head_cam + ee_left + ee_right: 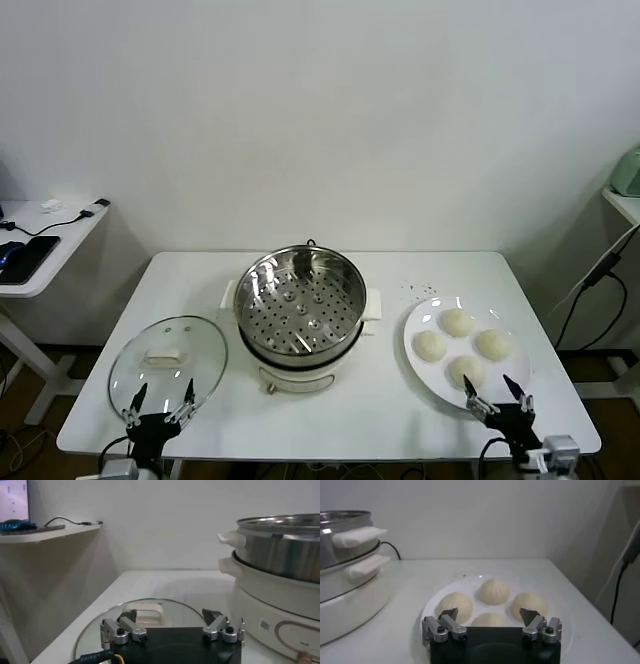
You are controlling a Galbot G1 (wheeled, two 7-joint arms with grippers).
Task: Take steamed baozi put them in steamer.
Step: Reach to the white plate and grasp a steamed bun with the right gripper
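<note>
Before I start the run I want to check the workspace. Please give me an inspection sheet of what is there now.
Surface: white rectangular table, small dark specks beside the plate.
Job's things: four pale round baozi on flat white plate; shiny perforated steel steamer on white cooker base, nothing in it.
Clutter: round glass lid with white knob, lying flat left of the cooker.
Grippers: left pincer open at lid's near edge; right pincer open at plate's near edge.
Cables: black cord at far right.
Surroundings: white wall, side shelf.

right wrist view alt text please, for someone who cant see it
Four baozi sit on a white plate on a white table, just beyond the open fingers of the right gripper. The steel steamer on its white cooker base stands beside the plate.
</note>
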